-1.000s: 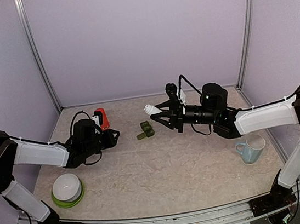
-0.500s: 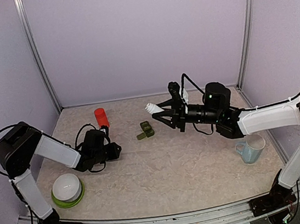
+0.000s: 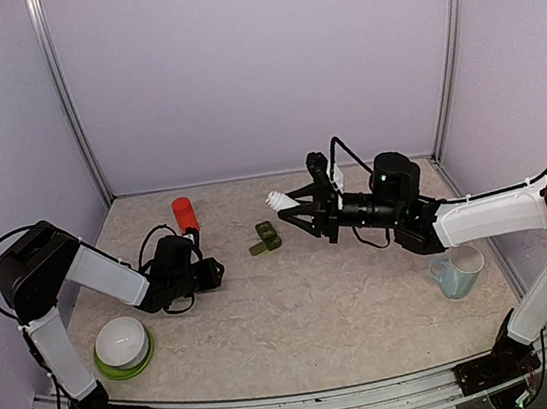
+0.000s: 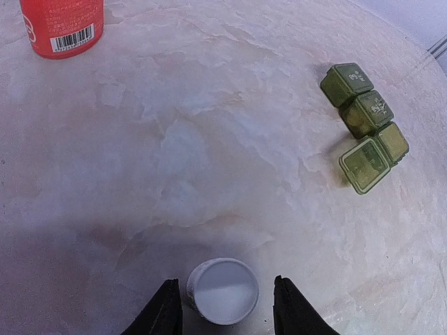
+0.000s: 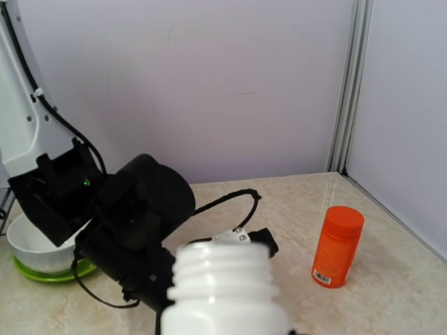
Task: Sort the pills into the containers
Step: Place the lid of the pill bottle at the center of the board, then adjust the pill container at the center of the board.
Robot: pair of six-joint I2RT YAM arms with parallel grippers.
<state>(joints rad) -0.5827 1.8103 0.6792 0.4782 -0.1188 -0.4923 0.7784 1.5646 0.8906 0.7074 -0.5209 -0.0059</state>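
Observation:
The dark green containers (image 3: 267, 237), a strip of three joined compartments, lie mid-table; in the left wrist view (image 4: 363, 118) one lid stands open. My right gripper (image 3: 298, 211) is shut on a small white bottle (image 3: 276, 201), uncapped, held tilted above the table to the right of the strip; its open neck shows at the bottom of the right wrist view (image 5: 223, 279). My left gripper (image 4: 227, 310) is open and low on the table (image 3: 208, 272), its fingers either side of a white cap (image 4: 222, 290) that rests on the table. No pills show.
An orange-red bottle (image 3: 185, 214) stands at the back left, also in the left wrist view (image 4: 63, 24) and the right wrist view (image 5: 338, 246). A white bowl on a green plate (image 3: 123, 345) sits front left. A pale blue mug (image 3: 457, 271) stands at the right.
My left gripper has moved down to the table. The right gripper with the white bottle has barely shifted.

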